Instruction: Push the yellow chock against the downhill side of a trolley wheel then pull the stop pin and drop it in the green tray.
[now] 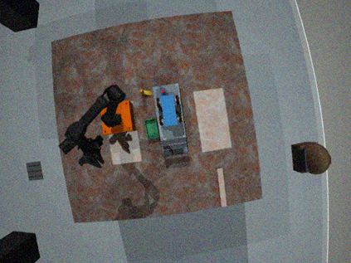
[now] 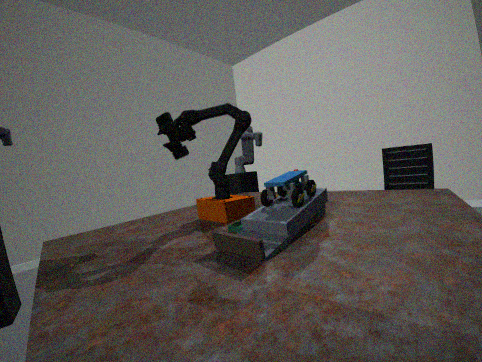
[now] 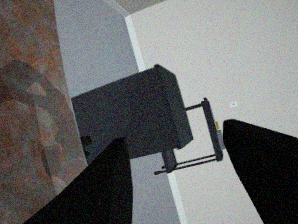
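Note:
The blue trolley (image 1: 169, 110) (image 2: 286, 178) stands on the grey ramp (image 1: 174, 134) (image 2: 270, 216). The red-headed stop pin (image 1: 162, 91) shows at the trolley's uphill end. The yellow chock (image 1: 146, 93) lies on the table left of the ramp's uphill end in the top view, its orange handle pointing away from the ramp. The green tray (image 1: 151, 129) (image 2: 235, 226) sits beside the ramp and looks empty. My gripper (image 1: 91, 163) (image 2: 164, 141) (image 3: 176, 139) is partly open and empty, raised high above the table, far from chock, pin and trolley. The wheel contacts are too small to judge.
The orange arm base (image 1: 118, 124) (image 2: 226, 209) stands left of the tray. A pale panel (image 1: 213, 120) lies right of the ramp, a smaller one (image 1: 126, 155) near the base, and a pale strip (image 1: 221, 187) at the near right. The ramp has an end wall (image 2: 238, 248).

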Robot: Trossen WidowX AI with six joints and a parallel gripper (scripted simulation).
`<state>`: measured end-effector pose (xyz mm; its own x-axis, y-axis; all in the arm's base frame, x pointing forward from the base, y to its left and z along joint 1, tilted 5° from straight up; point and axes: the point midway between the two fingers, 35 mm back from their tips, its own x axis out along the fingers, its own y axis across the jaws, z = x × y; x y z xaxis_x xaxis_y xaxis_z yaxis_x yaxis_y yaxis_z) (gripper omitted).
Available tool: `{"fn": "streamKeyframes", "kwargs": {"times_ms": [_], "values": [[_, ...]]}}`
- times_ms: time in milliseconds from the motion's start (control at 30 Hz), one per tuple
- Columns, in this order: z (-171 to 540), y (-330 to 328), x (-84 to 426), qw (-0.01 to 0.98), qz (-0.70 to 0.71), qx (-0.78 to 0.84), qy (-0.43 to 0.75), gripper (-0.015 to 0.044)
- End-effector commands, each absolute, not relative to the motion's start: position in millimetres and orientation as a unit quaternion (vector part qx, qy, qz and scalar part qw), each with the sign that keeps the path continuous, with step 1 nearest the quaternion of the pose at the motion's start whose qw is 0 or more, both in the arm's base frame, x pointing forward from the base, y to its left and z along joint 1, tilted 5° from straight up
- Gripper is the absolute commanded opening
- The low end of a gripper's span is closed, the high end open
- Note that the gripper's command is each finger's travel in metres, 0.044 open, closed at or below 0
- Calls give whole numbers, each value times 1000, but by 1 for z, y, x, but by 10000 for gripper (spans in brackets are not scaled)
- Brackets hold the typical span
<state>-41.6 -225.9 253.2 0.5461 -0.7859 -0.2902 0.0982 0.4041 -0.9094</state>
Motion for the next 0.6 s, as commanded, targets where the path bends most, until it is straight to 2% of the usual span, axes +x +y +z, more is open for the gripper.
{"fn": "streamKeyframes", "kwargs": {"times_ms": [0,567], "values": [[244,-229,-26,774,-266,-442,366,190],[214,-226,55,861,-114,-369,330,190]]}}
